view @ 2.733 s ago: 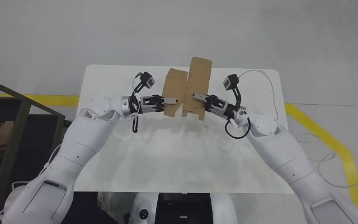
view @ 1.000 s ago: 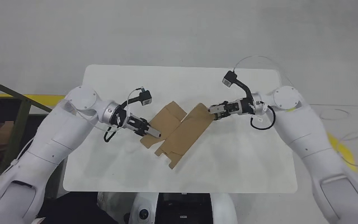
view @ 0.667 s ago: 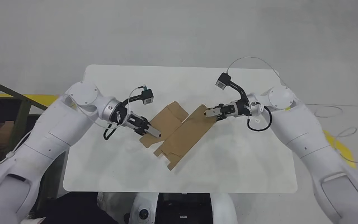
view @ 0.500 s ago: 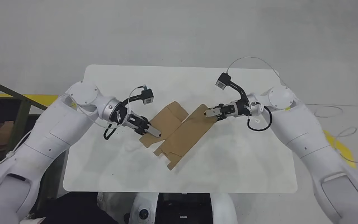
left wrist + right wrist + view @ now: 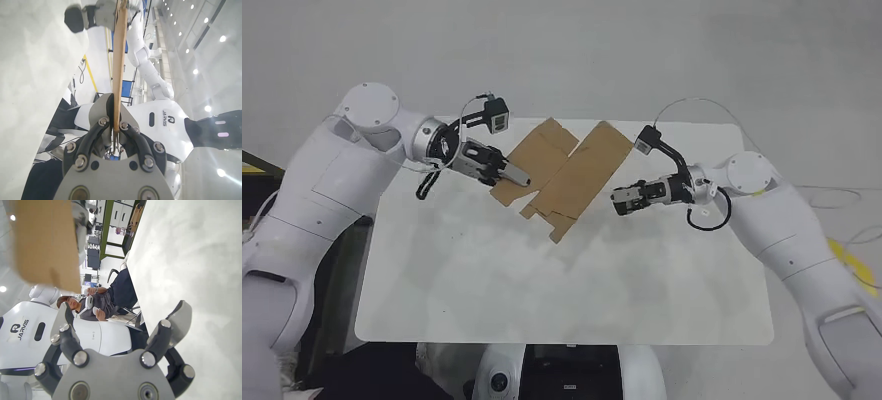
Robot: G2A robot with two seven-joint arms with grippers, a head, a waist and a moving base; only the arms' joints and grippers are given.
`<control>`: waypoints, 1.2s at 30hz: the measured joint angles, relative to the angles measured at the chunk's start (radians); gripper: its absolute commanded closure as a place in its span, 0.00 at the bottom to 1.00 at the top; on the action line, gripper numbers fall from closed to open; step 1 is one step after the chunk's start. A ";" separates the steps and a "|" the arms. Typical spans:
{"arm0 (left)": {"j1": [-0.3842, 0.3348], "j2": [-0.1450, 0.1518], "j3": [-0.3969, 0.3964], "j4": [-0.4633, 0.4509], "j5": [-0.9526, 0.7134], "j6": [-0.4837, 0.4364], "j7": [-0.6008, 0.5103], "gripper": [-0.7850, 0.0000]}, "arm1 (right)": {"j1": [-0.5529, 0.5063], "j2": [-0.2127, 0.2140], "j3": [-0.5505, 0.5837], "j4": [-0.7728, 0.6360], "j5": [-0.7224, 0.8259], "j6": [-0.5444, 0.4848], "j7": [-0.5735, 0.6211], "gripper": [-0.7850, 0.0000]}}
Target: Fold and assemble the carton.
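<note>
One white table (image 5: 542,290) carries the work. A broad stretch of its surface lies open on the near side of both pairs of jaws, out to the near edge. One flattened brown carton (image 5: 564,172), showing two long panels side by side, now lies further toward the table's far edge than half a second ago. In the top view its far tips are level with that edge. One corner of the carton sits between the left jaws, which are pressed together on the cardboard. Ahead of them the sheet runs edge-on and stands off the table surface. There are two arms and two pairs of jaws. The left jaws have swung toward the far edge, taking the carton with them. The right jaws, which met the carton's far corner half a second ago, have let go and drawn back. They are spread wide with nothing between them, and the carton's nearest edge lies just ahead of them, apart.
</note>
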 measured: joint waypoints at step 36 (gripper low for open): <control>-0.223 -0.107 0.108 0.321 0.033 0.041 0.000 1.00 | -0.040 0.058 0.176 0.032 -0.064 -0.017 -0.018 0.00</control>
